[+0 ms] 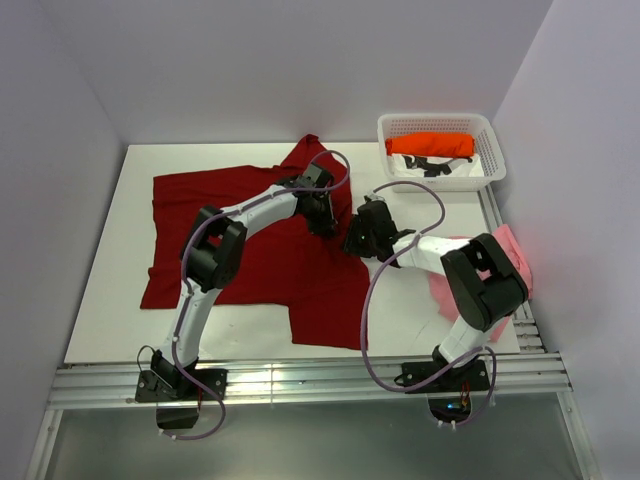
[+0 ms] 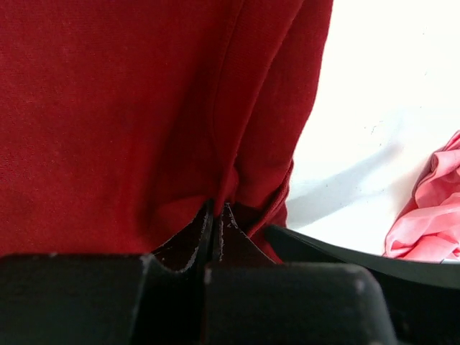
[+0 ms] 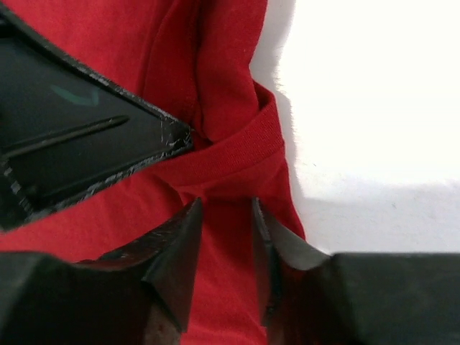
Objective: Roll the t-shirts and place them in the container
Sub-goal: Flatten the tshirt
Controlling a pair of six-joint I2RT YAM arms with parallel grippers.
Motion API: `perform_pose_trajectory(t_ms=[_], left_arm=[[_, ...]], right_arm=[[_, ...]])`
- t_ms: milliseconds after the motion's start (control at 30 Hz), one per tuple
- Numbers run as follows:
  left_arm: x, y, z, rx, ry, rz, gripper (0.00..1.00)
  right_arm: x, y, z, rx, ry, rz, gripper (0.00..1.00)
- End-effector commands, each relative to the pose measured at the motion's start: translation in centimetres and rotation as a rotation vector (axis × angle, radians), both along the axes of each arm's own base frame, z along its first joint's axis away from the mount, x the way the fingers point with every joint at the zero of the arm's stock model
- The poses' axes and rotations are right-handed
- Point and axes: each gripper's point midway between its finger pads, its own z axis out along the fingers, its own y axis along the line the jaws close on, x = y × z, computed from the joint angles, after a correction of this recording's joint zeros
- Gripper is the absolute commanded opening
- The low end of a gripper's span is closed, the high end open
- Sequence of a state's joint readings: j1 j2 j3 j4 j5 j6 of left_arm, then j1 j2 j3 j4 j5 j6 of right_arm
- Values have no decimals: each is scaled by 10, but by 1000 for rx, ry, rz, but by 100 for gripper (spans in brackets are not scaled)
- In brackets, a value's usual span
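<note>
Top view, centre left: the dark red t-shirt lies spread nearly flat on the table, its right edge gathered into a small ridge where the two arms meet. No roll has been started in it. At the upper right, the orange t-shirt sits as a compact bundle, apparently already rolled, inside the white basket, next to a white-and-black one. At the right edge, the pale pink t-shirt lies crumpled and partly hidden under the right arm. By this reading two shirts are finished, one is being gripped at its edge, and one has yet to be handled.

Left wrist view, lower centre: the left gripper has its jaws pressed together, pinching a fold of the dark red cloth, which puckers upward from the fingertips.

Right wrist view, lower centre: the right gripper stands partly open, its fingertips straddling a band of the same shirt's hem without clamping it. The left gripper's finger appears just beside it, at the upper left of that view.
</note>
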State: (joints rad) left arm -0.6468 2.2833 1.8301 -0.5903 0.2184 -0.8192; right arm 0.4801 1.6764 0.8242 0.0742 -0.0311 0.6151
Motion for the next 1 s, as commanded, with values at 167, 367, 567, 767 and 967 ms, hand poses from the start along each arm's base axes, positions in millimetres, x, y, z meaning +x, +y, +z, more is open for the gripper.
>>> perform_pose_trajectory(t_ms=[167,367,567,767,967], left_arm=[[7,2,12,10,-46,-11,0],[5,8,2,0,-21,-10,0],[6,8,1,-3,-23,-13,0],[8,4,5,-23,-29,-20,0],[10,0,9,-43,-37,-23,0]], right_arm=[[11,-13,39,48,-152,-71,45],[13,-18,27,80,-103,-77,43],[16,-20,15,65,-50,-83,38],[15,-15,3,65,-7,-61,34],[16,-24,10,44,-37,-100,4]])
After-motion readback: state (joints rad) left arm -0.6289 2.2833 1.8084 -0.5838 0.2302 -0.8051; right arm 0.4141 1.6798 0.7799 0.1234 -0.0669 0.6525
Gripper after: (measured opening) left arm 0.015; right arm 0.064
